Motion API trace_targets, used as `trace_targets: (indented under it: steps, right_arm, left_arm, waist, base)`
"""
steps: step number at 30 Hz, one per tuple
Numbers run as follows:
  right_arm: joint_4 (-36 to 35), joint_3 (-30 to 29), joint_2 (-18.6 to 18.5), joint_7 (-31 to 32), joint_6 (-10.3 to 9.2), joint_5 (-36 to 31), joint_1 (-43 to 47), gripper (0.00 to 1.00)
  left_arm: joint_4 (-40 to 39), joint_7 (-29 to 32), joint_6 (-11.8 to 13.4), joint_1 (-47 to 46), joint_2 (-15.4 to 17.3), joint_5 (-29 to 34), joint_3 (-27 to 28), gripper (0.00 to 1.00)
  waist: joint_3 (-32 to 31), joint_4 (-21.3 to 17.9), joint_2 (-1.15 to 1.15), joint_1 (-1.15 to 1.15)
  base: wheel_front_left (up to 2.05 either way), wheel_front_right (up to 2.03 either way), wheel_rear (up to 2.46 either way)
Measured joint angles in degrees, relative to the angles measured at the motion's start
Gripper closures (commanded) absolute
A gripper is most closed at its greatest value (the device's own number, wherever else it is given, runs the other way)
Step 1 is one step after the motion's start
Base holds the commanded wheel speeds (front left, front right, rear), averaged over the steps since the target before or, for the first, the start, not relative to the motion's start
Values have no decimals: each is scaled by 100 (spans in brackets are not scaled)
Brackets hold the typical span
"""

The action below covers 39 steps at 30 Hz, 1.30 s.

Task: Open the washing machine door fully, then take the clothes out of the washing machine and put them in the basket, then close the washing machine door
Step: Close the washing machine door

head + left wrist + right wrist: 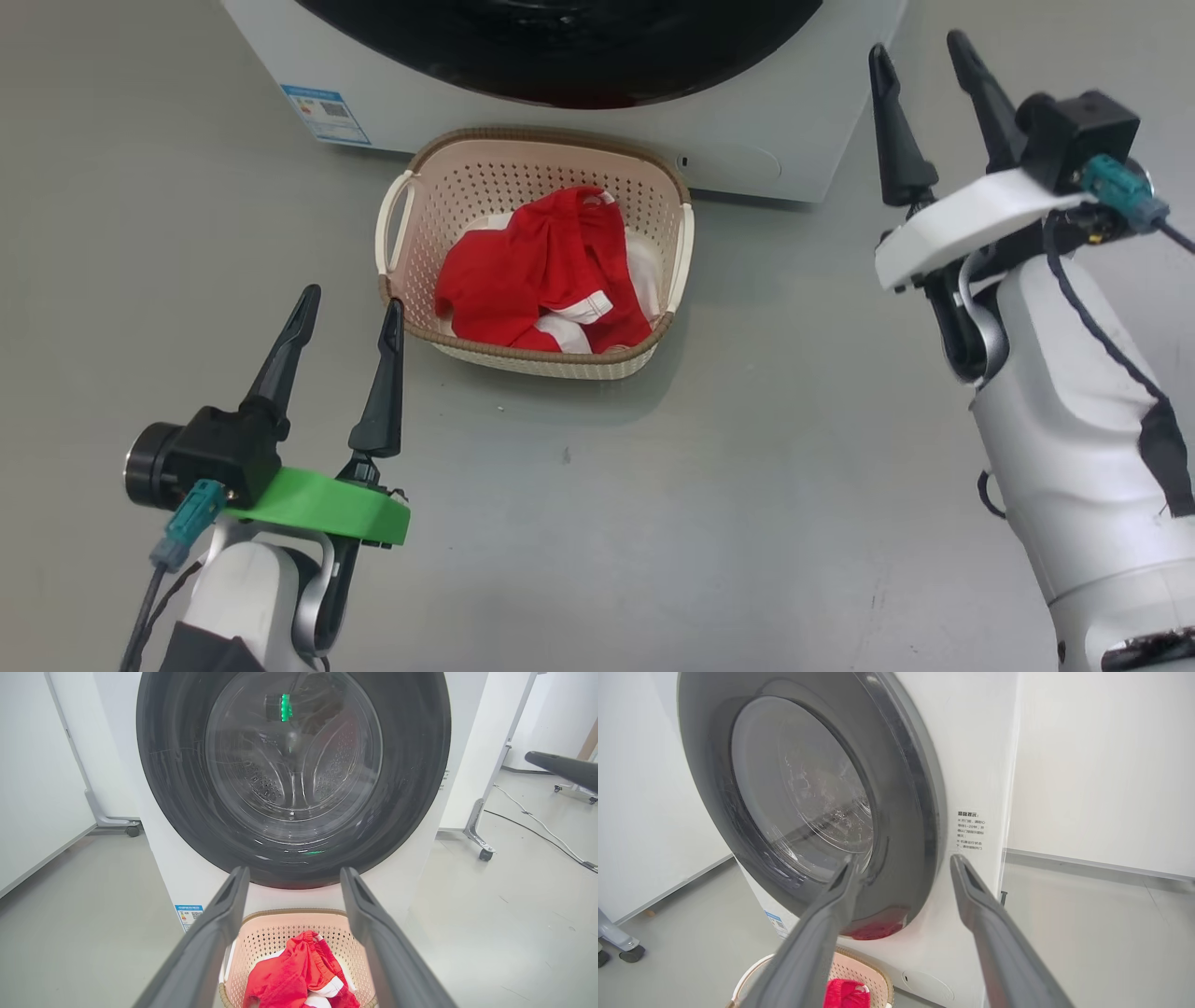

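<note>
The white washing machine point(747, 140) stands at the top of the head view, and its black-ringed glass door point(293, 772) sits shut, flush against the front. On the floor before it is the cream basket point(532, 154), holding the red and white clothes point(546, 275). My left gripper point(350, 303) is open just left of the basket. Over at the machine's right front corner my right gripper point(920, 47) is open and empty, its fingers pointing at the door's right edge point(924, 812). The basket point(266, 933) and clothes point(299, 975) lie ahead of and lower than my left fingers point(219, 933).
Grey floor surrounds the basket on all sides but the machine's. Wheeled white partition frames point(481, 844) stand left and right of the machine, with a cable point(542, 826) trailing on the floor at the right. A blue label point(322, 112) marks the machine's lower left front.
</note>
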Motion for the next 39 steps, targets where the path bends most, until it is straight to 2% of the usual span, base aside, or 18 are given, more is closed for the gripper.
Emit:
trace_targets:
  steps: [4, 10, 19, 39]
  right_arm:
    - [-168, -69, 19, 0, -8, 5, 595, 0]
    - [-488, -143, 97, 0, -148, 0, 1307, 0]
    - [-987, -266, 155, 0, -208, -8, 2168, 0]
    - [-1764, -318, 221, 0, -357, -78, 3593, 0]
  left_arm:
    - [40, 0, 2, 93, 19, 10, 7, 0]
    - [138, 0, 29, 337, 64, 18, 35, 0]
    - [272, 1, 46, 534, 94, 19, -4, 0]
    - [463, 94, 47, 1078, 93, 9, -47, 0]
  waist:
    - [-176, -141, 0, 0]
    - [-425, -365, 0, 0]
    - [-776, -685, 0, 0]
    - [-1460, -938, 0, 0]
  base:
    - [0, 0, 0]
    - [0, 0, 0]
    - [0, 0, 0]
    - [0, 0, 0]
